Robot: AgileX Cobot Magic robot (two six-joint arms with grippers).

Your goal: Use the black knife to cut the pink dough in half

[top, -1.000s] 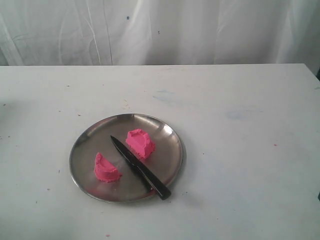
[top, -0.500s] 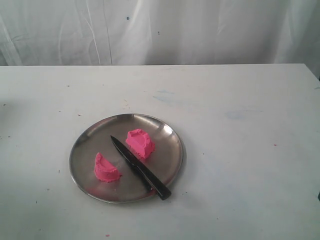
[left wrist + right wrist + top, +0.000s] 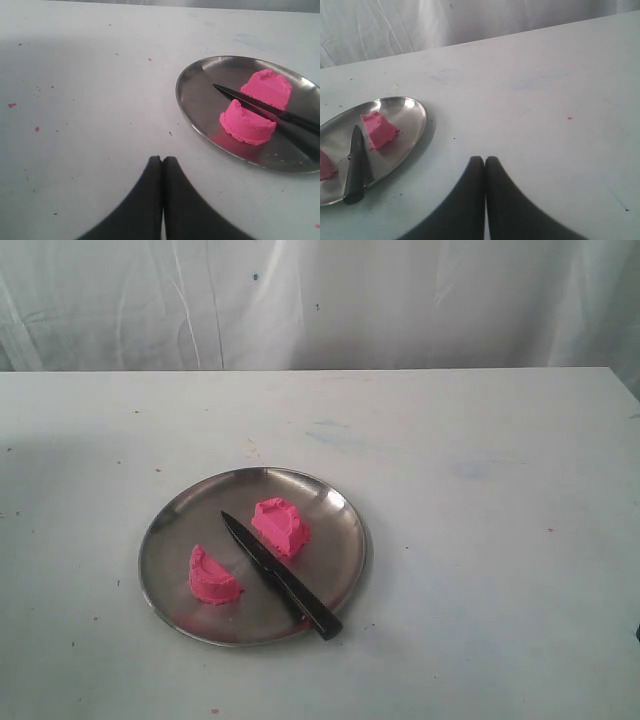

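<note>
The pink dough lies in two half-round pieces on a steel plate (image 3: 170, 530): one piece (image 3: 280, 527) toward the back, the other (image 3: 212, 578) at the front left. Between them the black knife (image 3: 280, 576) rests diagonally, its handle end over the plate's front rim. In the left wrist view the pieces (image 3: 248, 122) (image 3: 267, 88) flank the blade (image 3: 260, 106). My left gripper (image 3: 162, 159) is shut and empty, away from the plate. My right gripper (image 3: 484, 159) is shut and empty too; its view shows the knife (image 3: 355, 164), one piece (image 3: 377, 129) and the other piece's edge (image 3: 325, 165). Neither gripper appears in the exterior view.
The plate (image 3: 200, 102) (image 3: 412, 120) sits on a white table (image 3: 480, 540) speckled with small pink crumbs. A white curtain (image 3: 320, 300) hangs behind the table's far edge.
</note>
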